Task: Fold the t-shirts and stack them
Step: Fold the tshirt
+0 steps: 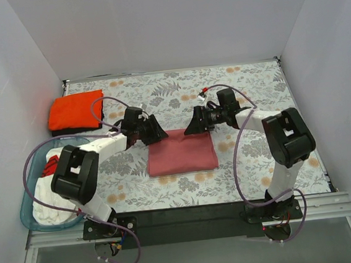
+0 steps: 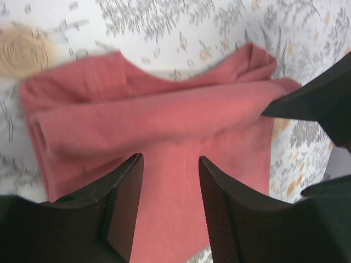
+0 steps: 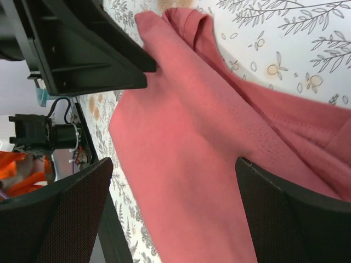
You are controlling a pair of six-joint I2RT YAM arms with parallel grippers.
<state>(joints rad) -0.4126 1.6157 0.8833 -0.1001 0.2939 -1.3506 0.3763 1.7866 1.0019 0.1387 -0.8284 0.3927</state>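
The dusty rose-red t-shirt lies folded into a neat rectangle in the middle of the flower-printed surface, between the two arms. Both arms reach in over its far edge.

The left pincer hangs at the shirt's 11 o'clock corner. In the left wrist view its fingers stand apart with only cloth showing beneath the gap, so it is released and grasps nothing. The folded layers run across that view, with a rolled fold at 9 o'clock and a bunched corner at 1 o'clock.

The right pincer hangs at the shirt's 1 o'clock corner. Its fingers are spread wide at either side of the right wrist view, with the red cloth lying flat below them; it too is released and holds nothing. The other arm's black pincer shows at 11 o'clock in that view, close above the same edge of the shirt.

From the rose-red shirt, the bright orange t-shirt lies folded toward 10 o'clock, near the surface's far left corner, resting on the black t-shirt, of which only a dark strip shows under its near edge. Toward 8 o'clock, at the left edge, sits a translucent blue-green bin holding white and red cloth.
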